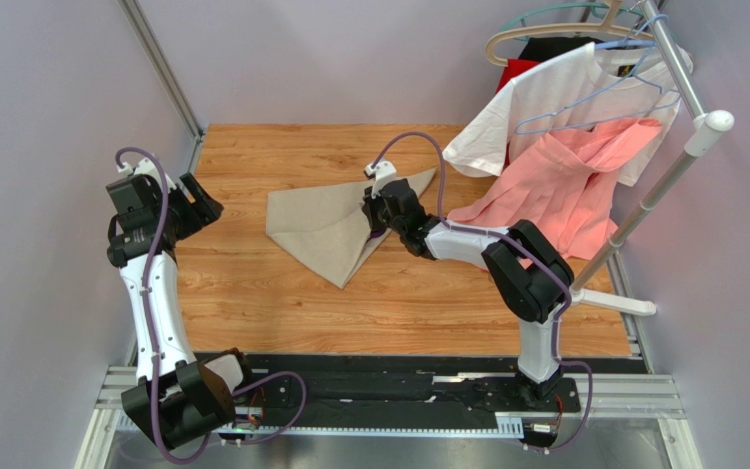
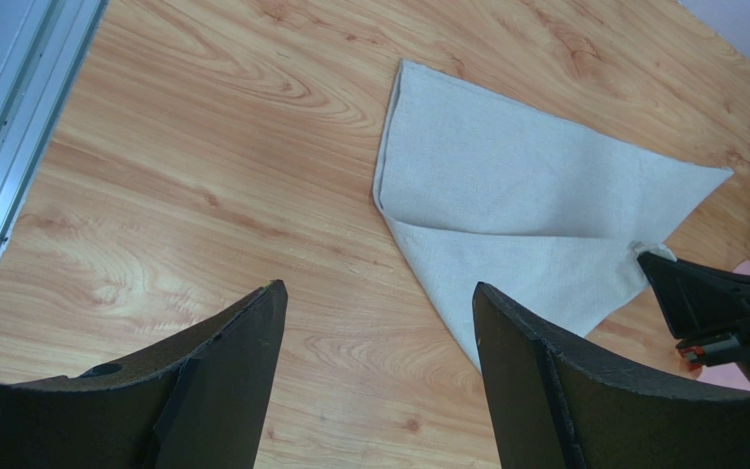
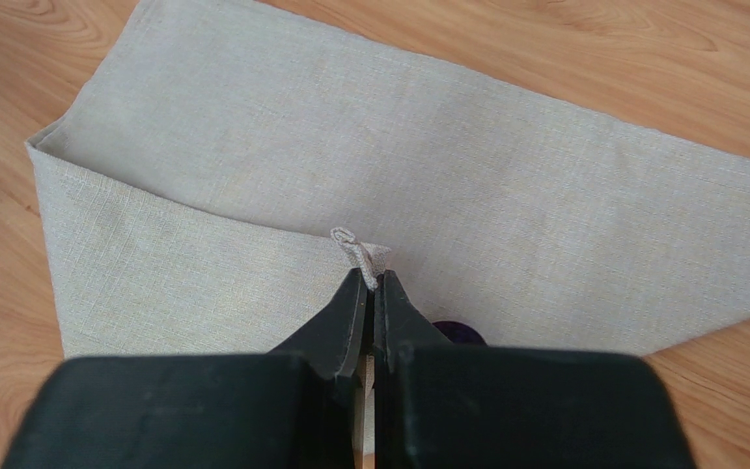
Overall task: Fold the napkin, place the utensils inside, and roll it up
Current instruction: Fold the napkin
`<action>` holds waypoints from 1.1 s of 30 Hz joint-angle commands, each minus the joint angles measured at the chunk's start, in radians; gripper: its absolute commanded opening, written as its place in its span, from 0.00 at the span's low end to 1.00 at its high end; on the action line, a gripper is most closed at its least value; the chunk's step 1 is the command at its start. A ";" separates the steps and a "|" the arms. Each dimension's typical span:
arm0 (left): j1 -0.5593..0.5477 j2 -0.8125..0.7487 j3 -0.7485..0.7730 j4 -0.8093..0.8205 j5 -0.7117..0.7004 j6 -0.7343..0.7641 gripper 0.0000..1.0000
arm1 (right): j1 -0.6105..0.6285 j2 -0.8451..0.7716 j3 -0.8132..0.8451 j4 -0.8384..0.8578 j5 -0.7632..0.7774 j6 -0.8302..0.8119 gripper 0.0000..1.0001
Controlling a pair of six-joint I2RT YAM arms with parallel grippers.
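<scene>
The beige napkin (image 1: 322, 223) lies folded into a rough triangle on the wooden table (image 1: 281, 293). Its upper layer ends in a corner near the right side. My right gripper (image 1: 379, 213) is shut on that corner, and a small tuft of cloth pokes out past the tips (image 3: 373, 279). A dark-purple utensil (image 3: 459, 334) shows only as a small rounded bit just right of the fingers; the rest is hidden by the gripper. My left gripper (image 1: 203, 207) hovers at the table's left edge, open and empty (image 2: 379, 289), with the napkin (image 2: 516, 195) ahead and to its right.
A white T-shirt (image 1: 555, 93) and a salmon-pink garment (image 1: 565, 186) hang on a metal rack (image 1: 658, 186) at the back right, the pink one draping down to the table close to the right arm. A metal frame rail (image 2: 7, 147) runs along the table's left edge.
</scene>
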State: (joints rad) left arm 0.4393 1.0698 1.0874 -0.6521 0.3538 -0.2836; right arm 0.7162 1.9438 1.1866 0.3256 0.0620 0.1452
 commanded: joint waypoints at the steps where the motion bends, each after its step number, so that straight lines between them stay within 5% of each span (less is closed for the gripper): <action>1: 0.007 0.001 -0.001 0.037 0.022 -0.005 0.79 | -0.017 -0.008 0.013 0.038 0.044 0.001 0.00; 33: 0.009 0.002 -0.003 0.043 0.051 -0.005 0.79 | -0.031 0.000 0.005 -0.063 0.167 0.080 0.00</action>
State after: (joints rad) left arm 0.4393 1.0756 1.0870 -0.6453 0.3866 -0.2832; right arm 0.6903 1.9461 1.1637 0.2729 0.1841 0.1909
